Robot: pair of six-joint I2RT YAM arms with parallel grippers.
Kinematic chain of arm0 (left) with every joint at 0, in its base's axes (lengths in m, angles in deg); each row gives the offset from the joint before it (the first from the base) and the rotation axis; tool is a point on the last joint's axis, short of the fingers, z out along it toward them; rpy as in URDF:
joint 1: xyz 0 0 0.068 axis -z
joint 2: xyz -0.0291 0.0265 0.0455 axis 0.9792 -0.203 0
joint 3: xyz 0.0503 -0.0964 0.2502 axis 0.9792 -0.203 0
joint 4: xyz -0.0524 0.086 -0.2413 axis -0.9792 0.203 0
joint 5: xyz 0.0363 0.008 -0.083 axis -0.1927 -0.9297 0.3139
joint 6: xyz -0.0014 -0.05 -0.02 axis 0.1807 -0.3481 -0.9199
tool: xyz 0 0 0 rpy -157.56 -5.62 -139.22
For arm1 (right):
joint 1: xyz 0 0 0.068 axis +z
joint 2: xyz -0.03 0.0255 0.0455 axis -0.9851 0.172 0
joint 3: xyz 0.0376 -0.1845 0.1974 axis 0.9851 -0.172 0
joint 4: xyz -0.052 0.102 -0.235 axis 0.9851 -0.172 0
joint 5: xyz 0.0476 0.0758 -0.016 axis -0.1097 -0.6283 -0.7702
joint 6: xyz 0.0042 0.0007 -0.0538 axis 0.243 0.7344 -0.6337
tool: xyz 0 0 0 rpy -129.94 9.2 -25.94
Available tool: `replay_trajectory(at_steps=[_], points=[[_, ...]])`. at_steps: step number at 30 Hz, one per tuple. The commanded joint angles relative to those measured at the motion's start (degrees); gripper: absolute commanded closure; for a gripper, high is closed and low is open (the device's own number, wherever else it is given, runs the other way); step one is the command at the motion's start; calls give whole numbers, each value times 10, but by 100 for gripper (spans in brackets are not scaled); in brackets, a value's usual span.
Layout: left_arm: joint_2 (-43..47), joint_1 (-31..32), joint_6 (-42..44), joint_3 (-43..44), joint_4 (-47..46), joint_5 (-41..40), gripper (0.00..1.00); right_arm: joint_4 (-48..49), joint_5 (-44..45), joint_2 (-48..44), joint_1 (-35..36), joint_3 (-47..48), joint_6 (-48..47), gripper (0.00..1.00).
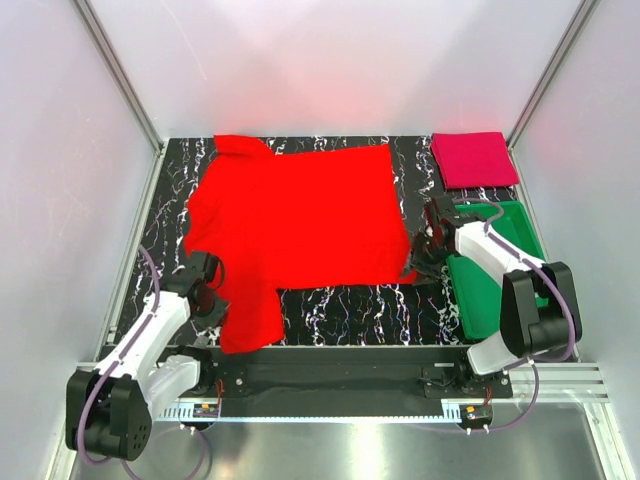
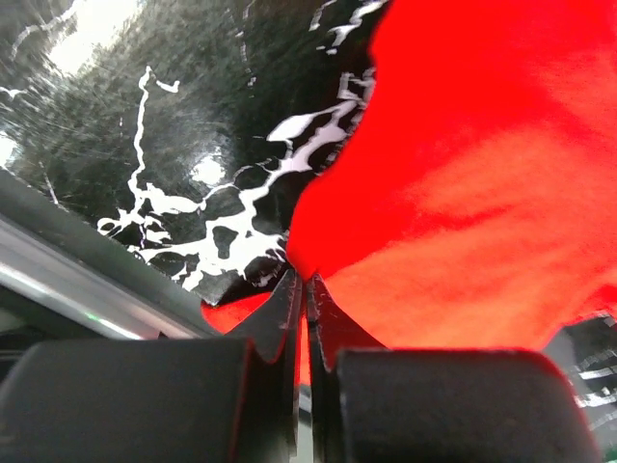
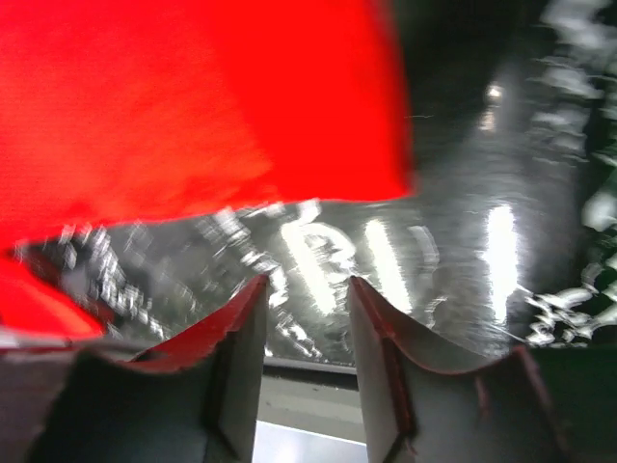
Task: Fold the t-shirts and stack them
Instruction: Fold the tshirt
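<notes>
The bright red t-shirt (image 1: 300,215) lies spread flat on the black marbled table (image 1: 345,300), with one part hanging down toward the near left. My left gripper (image 1: 210,290) sits at the shirt's left edge. In the left wrist view the gripper (image 2: 306,280) is shut, with a fold of the red cloth (image 2: 463,174) pinched in its jaws. My right gripper (image 1: 425,258) is low at the shirt's near right corner. Seen from the right wrist, it (image 3: 307,282) is open over bare table, the red hem (image 3: 174,106) just ahead of it. The crimson t-shirt (image 1: 473,158) lies folded at the back right.
A green plastic tray (image 1: 475,295) stands at the right edge under the right arm. White walls and metal frame posts close in the table on three sides. A metal rail (image 1: 330,375) runs along the near edge.
</notes>
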Motion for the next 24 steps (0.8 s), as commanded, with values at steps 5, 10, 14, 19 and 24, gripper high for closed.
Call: replay_trajectory(at_steps=[5, 10, 14, 19, 24], points=[[32, 2, 47, 61, 23, 9, 99, 38, 128, 9, -16, -42, 162, 56], [70, 1, 51, 54, 32, 10, 99, 88, 153, 3, -15, -78, 197, 53], [83, 1, 55, 50, 33, 21, 99, 106, 158, 10, -15, -80, 199, 52], [90, 2, 56, 48, 37, 23, 99, 101, 142, -16, -15, -85, 201, 53], [88, 1, 54, 50, 37, 27, 99, 99, 133, -28, -15, -87, 199, 51]])
